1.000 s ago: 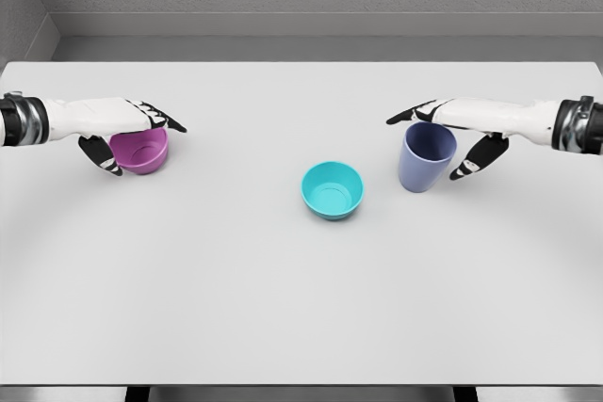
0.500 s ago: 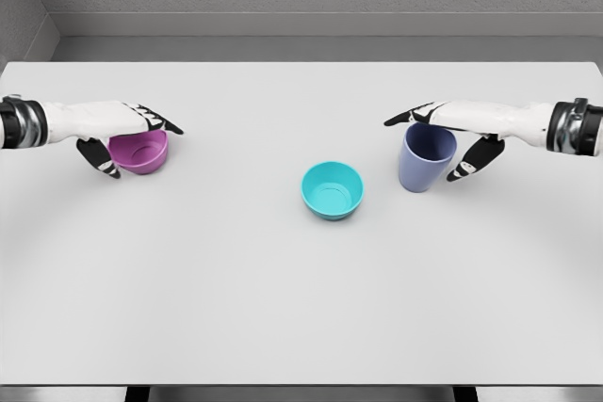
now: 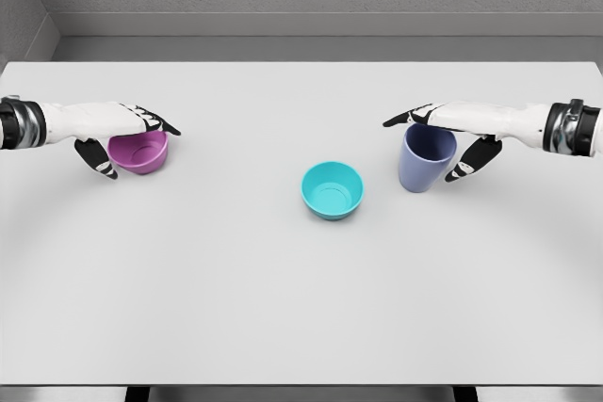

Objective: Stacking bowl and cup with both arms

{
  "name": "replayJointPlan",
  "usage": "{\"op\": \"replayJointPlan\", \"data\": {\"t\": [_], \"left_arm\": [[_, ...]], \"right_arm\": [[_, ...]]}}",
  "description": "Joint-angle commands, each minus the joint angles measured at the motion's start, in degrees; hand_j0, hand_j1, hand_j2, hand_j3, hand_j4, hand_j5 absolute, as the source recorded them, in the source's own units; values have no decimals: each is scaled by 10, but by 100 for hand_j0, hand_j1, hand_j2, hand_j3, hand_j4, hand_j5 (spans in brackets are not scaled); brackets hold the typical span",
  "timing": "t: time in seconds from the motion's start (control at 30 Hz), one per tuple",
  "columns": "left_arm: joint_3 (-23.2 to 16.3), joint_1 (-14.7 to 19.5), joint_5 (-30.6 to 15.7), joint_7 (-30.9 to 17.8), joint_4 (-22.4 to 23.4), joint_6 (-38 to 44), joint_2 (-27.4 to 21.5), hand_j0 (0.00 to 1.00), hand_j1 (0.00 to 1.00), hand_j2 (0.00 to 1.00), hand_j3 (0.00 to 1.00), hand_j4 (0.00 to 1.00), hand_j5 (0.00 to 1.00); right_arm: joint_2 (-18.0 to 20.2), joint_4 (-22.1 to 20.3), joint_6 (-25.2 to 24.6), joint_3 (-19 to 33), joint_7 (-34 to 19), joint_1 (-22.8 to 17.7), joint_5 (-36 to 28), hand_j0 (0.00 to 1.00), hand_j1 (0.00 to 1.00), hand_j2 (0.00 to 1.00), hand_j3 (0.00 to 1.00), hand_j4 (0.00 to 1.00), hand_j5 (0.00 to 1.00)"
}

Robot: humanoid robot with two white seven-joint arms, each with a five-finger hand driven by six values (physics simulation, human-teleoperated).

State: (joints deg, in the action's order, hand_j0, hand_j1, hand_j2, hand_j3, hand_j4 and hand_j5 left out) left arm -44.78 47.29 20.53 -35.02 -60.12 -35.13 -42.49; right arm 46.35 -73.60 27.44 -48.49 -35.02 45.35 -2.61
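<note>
A purple bowl (image 3: pixel 143 157) sits at the table's left. My left hand (image 3: pixel 139 146) hovers over it, fingers stretched across its far rim and thumb down by its left side, open and not clasping. A blue-grey cup (image 3: pixel 422 168) stands upright at the right. My right hand (image 3: pixel 421 148) reaches over its mouth with fingers extended and the thumb apart from its right wall, open. Between them, slightly nearer to me, rests a teal bowl (image 3: pixel 332 191), untouched.
The white table (image 3: pixel 283 308) stretches wide toward me below the three vessels. A grey wall runs behind the table's far edge.
Both hands have crept only slightly: the left hand a little leftward over the purple bowl, the right a little leftward over the cup. The vessels have not moved.
</note>
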Motion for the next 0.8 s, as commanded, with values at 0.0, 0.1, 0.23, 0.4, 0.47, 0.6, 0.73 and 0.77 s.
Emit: {"op": "replayJointPlan", "data": {"t": [0.0, 0.1, 0.23, 0.4, 0.47, 0.6, 0.73, 0.77], "left_arm": [[1, 0, -3, 0, 0, 1, 0, 97, 97, 97, 97, 97, 97], [3, 0, -3, 0, -1, 1, 0, 88, 88, 88, 88, 88, 88], [3, 0, -3, 0, -2, 1, 0, 79, 79, 79, 79, 79, 79], [3, 1, -3, 0, -5, 1, 0, 71, 71, 71, 71, 71, 71], [3, 1, -3, 0, -5, 1, 0, 71, 71, 71, 71, 71, 71], [4, 3, -2, 0, -8, 1, 0, 70, 70, 70, 70, 70, 70], [4, 3, -3, 0, -14, 1, 0, 70, 70, 70, 70, 70, 70], [4, 4, -2, 0, -24, 1, -1, 70, 70, 70, 70, 70, 70]], "right_arm": [[-3, 5, -1, 1, 0, 0, -3, 100, 100, 100, 100, 100, 100], [-4, 6, -1, -2, 0, 0, -3, 100, 100, 100, 100, 100, 100], [-5, 8, -2, -3, 0, 1, -2, 100, 100, 100, 100, 100, 100], [-5, 9, -2, -3, 0, 1, -3, 100, 100, 100, 100, 100, 100], [-5, 10, -2, -3, 0, 1, -3, 100, 100, 100, 100, 100, 100], [-8, 10, -2, -4, 0, 0, -3, 97, 97, 97, 97, 97, 97], [-8, 10, -2, -4, 0, 0, -3, 92, 92, 92, 92, 92, 92], [-8, 10, -2, -4, 0, 0, -3, 91, 91, 91, 91, 91, 91]]}}
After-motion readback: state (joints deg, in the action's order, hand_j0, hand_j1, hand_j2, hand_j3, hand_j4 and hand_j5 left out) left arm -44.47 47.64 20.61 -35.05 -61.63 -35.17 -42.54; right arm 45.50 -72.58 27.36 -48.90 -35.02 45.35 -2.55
